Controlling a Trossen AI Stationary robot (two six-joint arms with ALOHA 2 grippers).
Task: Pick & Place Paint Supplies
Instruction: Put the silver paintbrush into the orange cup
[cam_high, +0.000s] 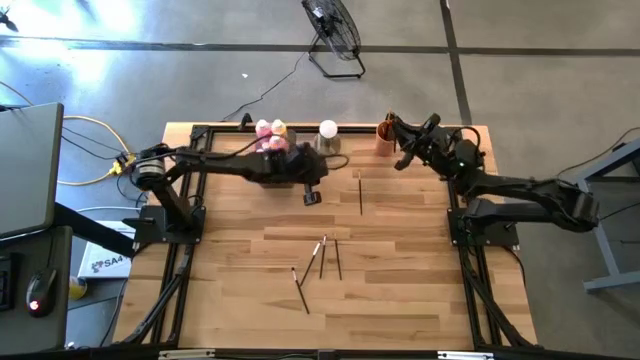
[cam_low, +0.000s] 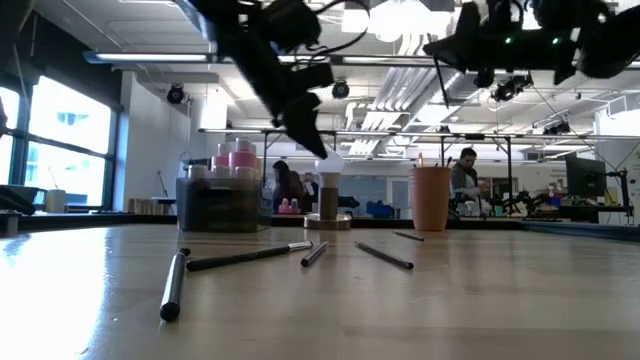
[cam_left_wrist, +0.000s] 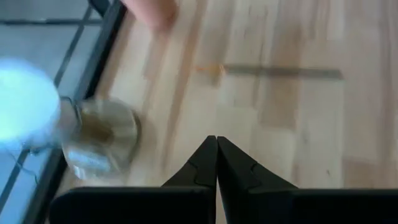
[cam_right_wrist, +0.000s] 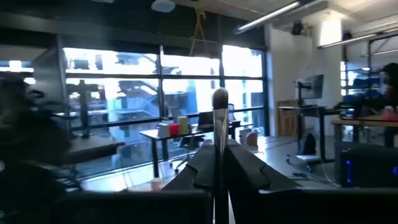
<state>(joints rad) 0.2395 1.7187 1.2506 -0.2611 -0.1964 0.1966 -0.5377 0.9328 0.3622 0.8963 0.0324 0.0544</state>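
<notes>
Paintbrush (cam_right_wrist: 219, 143) pinched upright in right gripper (cam_right_wrist: 219, 180) near orange cup (cam_high: 385, 137); lower bristles-up into cup. Left gripper (cam_left_wrist: 216, 163) closed, empty, above table (cam_high: 400, 280).

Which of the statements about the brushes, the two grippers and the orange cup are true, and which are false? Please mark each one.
1. The right gripper is shut on a paintbrush. True.
2. The left gripper is open wide. False: its fingers are closed together and hold nothing.
3. All the loose paintbrushes stand in the orange cup. False: several lie flat on the table.
4. The white ball on a metal base stands at the table's far edge, between the paint bottles and the orange cup. True.
5. The left gripper rests on the table top. False: in the low view it hangs above the table.
</notes>
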